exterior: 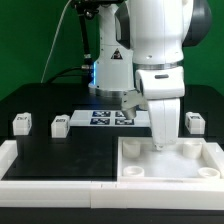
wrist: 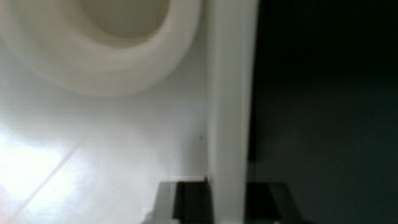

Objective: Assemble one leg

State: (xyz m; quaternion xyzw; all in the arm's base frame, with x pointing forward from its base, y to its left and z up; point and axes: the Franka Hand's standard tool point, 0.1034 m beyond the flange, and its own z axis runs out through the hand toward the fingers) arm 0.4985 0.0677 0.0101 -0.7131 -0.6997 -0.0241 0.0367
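Leg (by desk edge, exterior view's right) looks light, stiff, slick plastic; pinch flat sides mid-height; gripper jaws nearly closed.

A large white panel lies on the black table, near the marker board.

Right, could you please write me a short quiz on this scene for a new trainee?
1. How many loose legs sit on the black table in the exterior view?
2. True or false: the tool hangs far above the white panel.
3. On which side of the exterior view does the panel lie? A) left B) right
Key: 1. three; 2. false, it is low at the panel; 3. B.
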